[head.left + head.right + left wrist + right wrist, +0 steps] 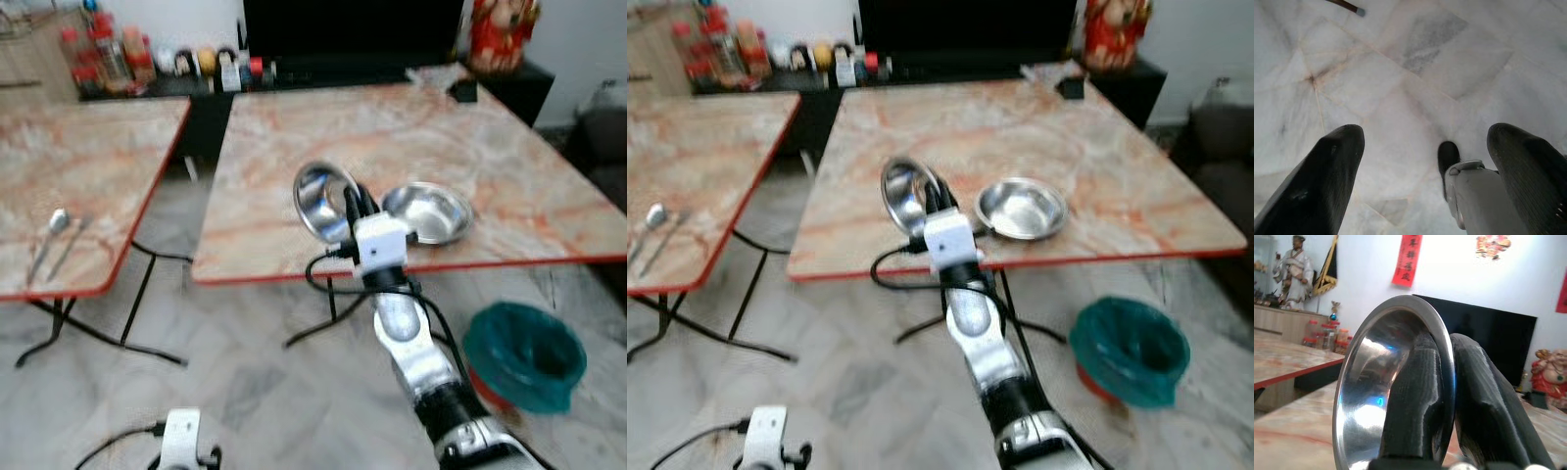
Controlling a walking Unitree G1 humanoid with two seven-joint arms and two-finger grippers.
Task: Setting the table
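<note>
Right gripper (359,204) reaches over the near edge of the main counter (323,127), jaws pinched shut across the rim of a steel bowl (321,201), held on edge. A second steel bowl (428,211) sits upright and empty on the counter just at 3 o'clock of the held one. Judgement: level the held bowl before lowering, set it well apart from its twin and away from the edge, then release. Left gripper (1425,171) hangs idle over the floor, jaws wide apart, holding nothing. Spoon (51,235) lies on the side counter (88,157) at 9 o'clock. Teal bin (524,354) on the floor at 4 o'clock looks empty.
</note>
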